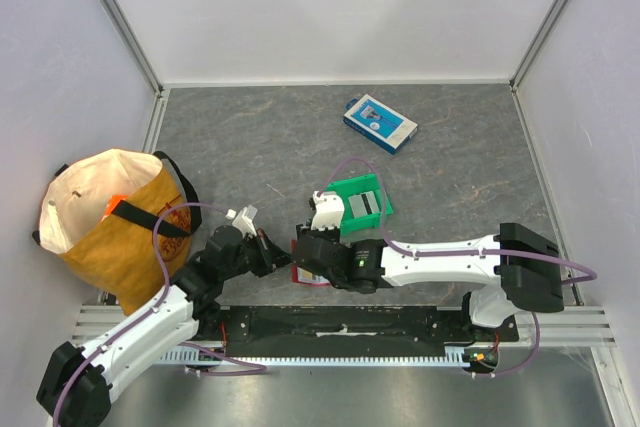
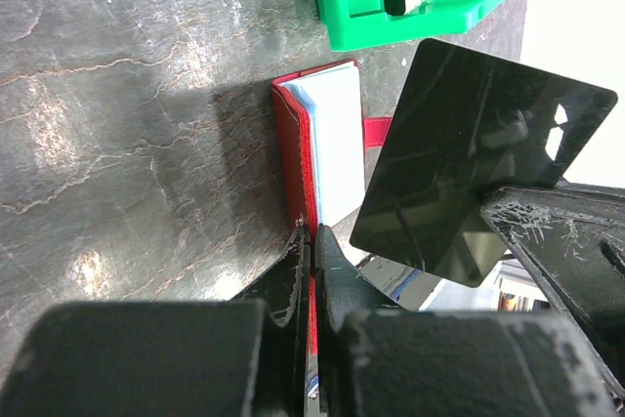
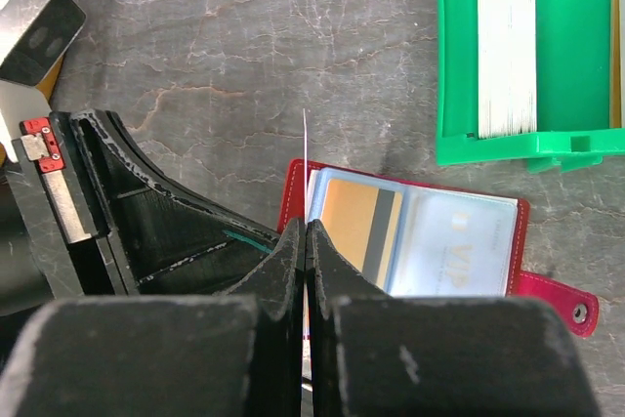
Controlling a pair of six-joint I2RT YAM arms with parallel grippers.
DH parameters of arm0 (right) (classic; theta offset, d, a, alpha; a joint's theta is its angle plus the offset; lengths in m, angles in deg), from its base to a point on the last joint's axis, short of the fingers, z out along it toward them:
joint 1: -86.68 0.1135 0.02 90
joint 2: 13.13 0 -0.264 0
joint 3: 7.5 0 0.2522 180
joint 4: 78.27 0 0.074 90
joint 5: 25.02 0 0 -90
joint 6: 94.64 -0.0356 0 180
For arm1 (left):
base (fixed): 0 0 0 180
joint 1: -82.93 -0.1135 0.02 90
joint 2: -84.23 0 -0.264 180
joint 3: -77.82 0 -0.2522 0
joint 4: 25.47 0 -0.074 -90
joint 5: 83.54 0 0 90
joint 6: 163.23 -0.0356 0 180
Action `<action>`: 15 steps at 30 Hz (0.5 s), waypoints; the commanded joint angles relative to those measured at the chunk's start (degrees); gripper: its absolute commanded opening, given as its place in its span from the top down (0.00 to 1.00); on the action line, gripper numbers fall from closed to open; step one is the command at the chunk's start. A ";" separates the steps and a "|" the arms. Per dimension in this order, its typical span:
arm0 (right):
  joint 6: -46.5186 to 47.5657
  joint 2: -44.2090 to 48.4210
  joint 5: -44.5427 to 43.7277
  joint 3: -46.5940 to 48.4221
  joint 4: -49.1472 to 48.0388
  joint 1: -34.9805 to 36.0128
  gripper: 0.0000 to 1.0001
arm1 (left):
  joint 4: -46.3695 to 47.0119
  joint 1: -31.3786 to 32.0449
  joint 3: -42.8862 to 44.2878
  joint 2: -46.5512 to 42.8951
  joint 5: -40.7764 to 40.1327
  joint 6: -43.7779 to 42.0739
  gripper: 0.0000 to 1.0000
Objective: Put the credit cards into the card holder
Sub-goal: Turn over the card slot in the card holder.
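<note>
At the table's near edge the left gripper (image 2: 311,236) is clamped shut on the cover of the small red folding card holder (image 2: 291,144), which lies open there, with a green plastic bin (image 3: 451,56) just beyond. The right gripper (image 3: 306,231), fingers closed, pinches a glossy black plastic credit card (image 2: 479,158) edge-on over the holder — a tan card (image 3: 352,222) sits inside it.

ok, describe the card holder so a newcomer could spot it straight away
On the grey table, find the green bin near the middle. Just toward the near edge from it lies the card holder: flat, red, opened, with clear sleeves showing cards, whereas the bin is boxy.
</note>
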 commanded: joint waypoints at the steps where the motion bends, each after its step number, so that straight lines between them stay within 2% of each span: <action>1: -0.12 -0.37 -1.13 2.04 -3.23 0.14 1.00 | 1.46 0.04 1.04 -0.49 1.28 0.82 0.98; 15: 0.06 -3.01 -0.95 2.12 -0.34 -0.03 1.00 | 1.37 0.04 0.95 -1.11 0.75 1.00 0.98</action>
